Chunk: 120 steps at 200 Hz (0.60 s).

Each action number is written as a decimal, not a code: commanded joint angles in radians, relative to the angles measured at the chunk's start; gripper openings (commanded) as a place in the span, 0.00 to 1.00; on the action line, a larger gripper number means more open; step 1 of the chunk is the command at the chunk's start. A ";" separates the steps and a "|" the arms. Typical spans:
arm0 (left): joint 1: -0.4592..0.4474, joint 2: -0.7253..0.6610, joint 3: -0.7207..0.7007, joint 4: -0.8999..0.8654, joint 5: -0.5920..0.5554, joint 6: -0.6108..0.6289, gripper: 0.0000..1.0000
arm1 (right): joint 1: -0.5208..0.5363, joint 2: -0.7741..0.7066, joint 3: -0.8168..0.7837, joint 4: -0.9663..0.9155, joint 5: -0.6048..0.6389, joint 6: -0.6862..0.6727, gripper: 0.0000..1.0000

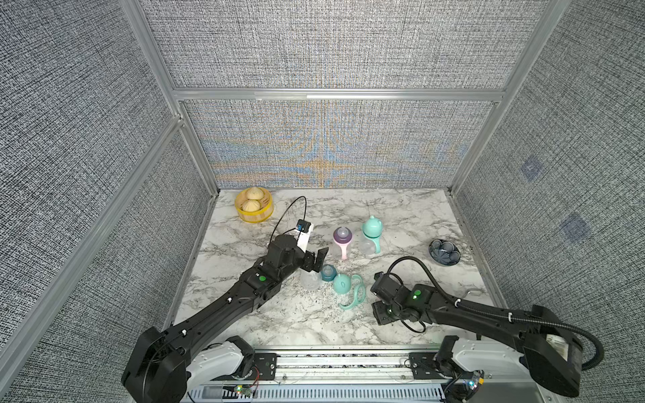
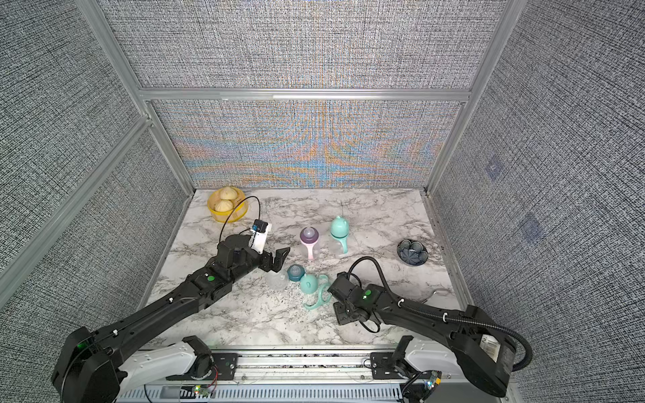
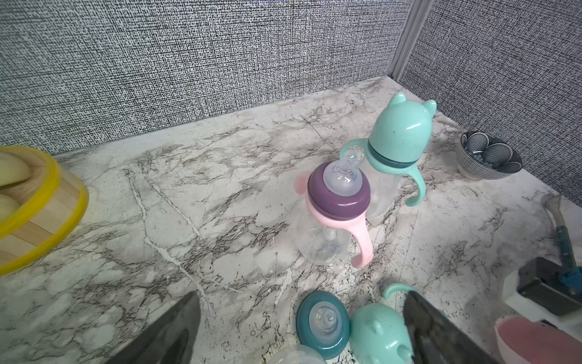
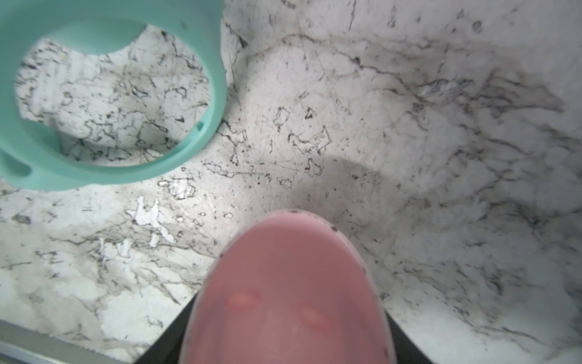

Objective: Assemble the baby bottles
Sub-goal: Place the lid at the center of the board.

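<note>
Top view: two pale buns [image 1: 252, 199] are held in a round yellow basket [image 1: 260, 216] at the marble worktop's [image 1: 401, 209] far-left corner; a dark patterned bowl [image 1: 443, 261] is set at right, grey woven walls [image 1: 331, 52] around.

Left wrist view: the left tool [image 3: 300, 299] is spread wide; two clear plastic baby bottles [image 3: 327, 242] stand beyond.

Right wrist view: a pink dome cap [image 4: 289, 277] is seen between the jaws of the right tool [image 4: 285, 327]; clamping cannot be told.

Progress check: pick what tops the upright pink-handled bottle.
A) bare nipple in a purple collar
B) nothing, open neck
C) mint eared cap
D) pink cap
A: the pink-handled bottle carries a clear nipple in a purple collar, with no cap over it.
</note>
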 commanded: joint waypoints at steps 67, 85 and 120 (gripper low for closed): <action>0.003 -0.056 -0.131 0.279 0.362 0.139 1.00 | -0.147 -0.206 0.150 0.012 -0.182 -0.004 0.63; 0.002 -0.058 -0.174 0.373 0.415 0.168 1.00 | -0.199 -0.214 0.204 0.001 -0.262 -0.004 0.62; -0.002 -0.013 -0.229 0.560 0.529 0.196 1.00 | -0.268 -0.193 0.293 0.035 -0.423 0.008 0.62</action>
